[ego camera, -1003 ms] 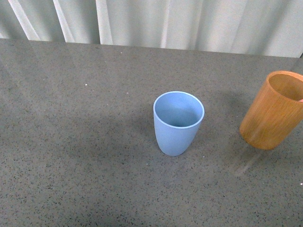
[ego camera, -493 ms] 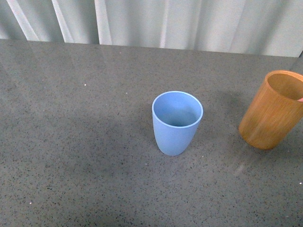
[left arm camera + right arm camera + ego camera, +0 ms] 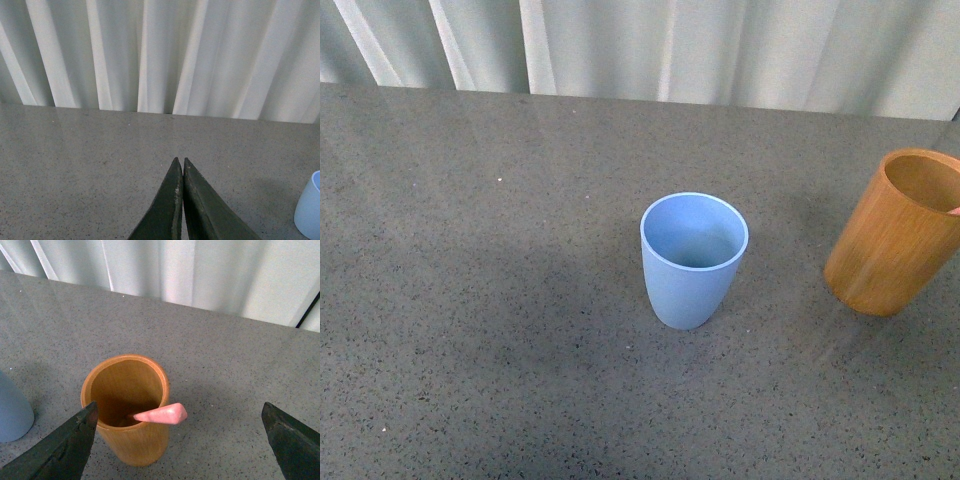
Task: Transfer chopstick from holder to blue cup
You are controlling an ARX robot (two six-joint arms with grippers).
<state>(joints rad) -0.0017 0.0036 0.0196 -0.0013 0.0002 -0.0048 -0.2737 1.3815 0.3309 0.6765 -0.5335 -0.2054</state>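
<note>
The light blue cup (image 3: 694, 259) stands upright and empty mid-table; its side shows in the left wrist view (image 3: 310, 206) and the right wrist view (image 3: 12, 410). The orange-brown wooden holder (image 3: 897, 233) stands at the right edge of the front view. In the right wrist view the holder (image 3: 127, 410) carries a pink chopstick (image 3: 160, 414) leaning over its rim. My right gripper (image 3: 179, 412) is open wide just above it, one finger by the holder's side, touching nothing. My left gripper (image 3: 179, 161) is shut and empty, off to the side of the blue cup. Neither arm shows in the front view.
Grey speckled table top (image 3: 480, 300) runs back to a pale pleated curtain (image 3: 650, 45) along the far edge. A dark vertical strip (image 3: 310, 307) shows at the curtain's side in the right wrist view.
The front view shifted very slightly; cup and holder stand where they were.
</note>
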